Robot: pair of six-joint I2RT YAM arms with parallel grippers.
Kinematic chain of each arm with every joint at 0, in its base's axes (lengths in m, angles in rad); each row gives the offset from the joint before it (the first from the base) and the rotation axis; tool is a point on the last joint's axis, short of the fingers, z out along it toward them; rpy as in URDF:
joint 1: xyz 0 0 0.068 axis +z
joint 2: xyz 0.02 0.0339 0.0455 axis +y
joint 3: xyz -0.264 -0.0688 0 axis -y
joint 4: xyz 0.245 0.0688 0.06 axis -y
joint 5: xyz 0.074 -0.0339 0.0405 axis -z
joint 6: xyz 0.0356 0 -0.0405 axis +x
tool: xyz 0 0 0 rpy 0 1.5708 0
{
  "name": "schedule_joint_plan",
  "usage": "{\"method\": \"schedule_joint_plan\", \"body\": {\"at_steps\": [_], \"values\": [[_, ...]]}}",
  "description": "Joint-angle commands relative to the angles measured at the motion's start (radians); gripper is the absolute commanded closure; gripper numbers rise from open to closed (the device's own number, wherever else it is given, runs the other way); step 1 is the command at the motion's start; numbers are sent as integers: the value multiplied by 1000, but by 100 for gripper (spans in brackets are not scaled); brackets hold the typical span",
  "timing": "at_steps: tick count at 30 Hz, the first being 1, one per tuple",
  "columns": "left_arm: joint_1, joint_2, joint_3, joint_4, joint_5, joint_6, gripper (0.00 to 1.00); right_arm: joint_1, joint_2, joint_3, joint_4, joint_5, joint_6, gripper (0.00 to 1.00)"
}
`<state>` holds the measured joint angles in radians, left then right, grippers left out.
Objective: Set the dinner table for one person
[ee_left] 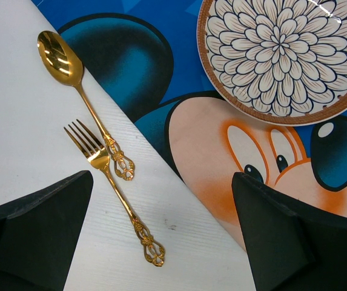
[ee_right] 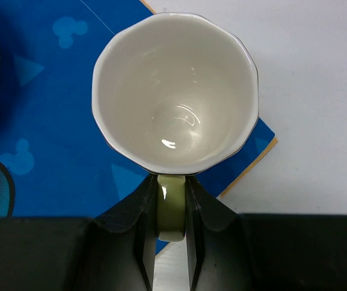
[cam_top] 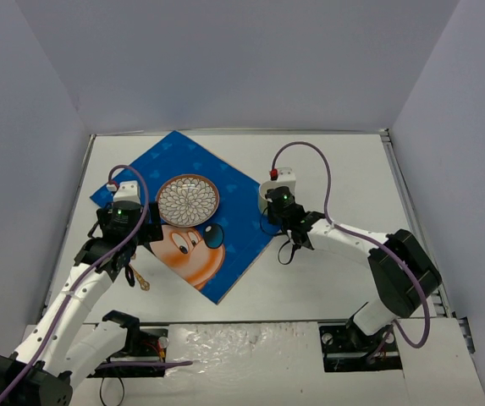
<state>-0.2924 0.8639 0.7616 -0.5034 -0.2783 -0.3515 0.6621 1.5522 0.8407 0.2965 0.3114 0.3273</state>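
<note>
White dinner table (cam_top: pixel 335 279), right fingers (ee_right: pixel 132 242) pinching cup (ee_right: pixel 173 91) (upright) by its handle (ee_right: pixel 171 213)

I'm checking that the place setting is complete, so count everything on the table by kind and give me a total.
placemat: 1
plate: 1
cup: 1
spoon: 1
fork: 1
Total: 5

A blue cartoon-mouse placemat (cam_top: pixel 235 196) lies askew, bearing a flower-patterned plate (cam_top: pixel 188 200) and, at one corner, an upright empty cream cup (ee_right: pixel 174 91). Just off its edge, on the dinner table (cam_top: pixel 344 161), lie a gold spoon (ee_left: pixel 82 91) and gold fork (ee_left: pixel 109 176) — nearly parallel.
</note>
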Motion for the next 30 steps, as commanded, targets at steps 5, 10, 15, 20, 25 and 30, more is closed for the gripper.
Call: {"method": "schedule_joint_plan", "body": {"at_steps": [5,10,15,20,25,30], "values": [[7,-9,26,43,-15,-15,3,11,-49,-76,151,51,72,90],[7,-9,25,28,-18,-32,3,16,-153,-82,63,43,73,41],[9,-8,26,-31,-79,-122,3,15,-267,-10,-66,47,36,13],[30,24,20,-79,-129,-222,3,1,-349,101,-188,21,-28,1],[152,70,-21,-68,-78,-326,3,-18,-389,152,-235,-39,-63,0],[258,138,-81,-29,-23,-425,3,-39,-424,136,-252,-122,-80,1]]}}
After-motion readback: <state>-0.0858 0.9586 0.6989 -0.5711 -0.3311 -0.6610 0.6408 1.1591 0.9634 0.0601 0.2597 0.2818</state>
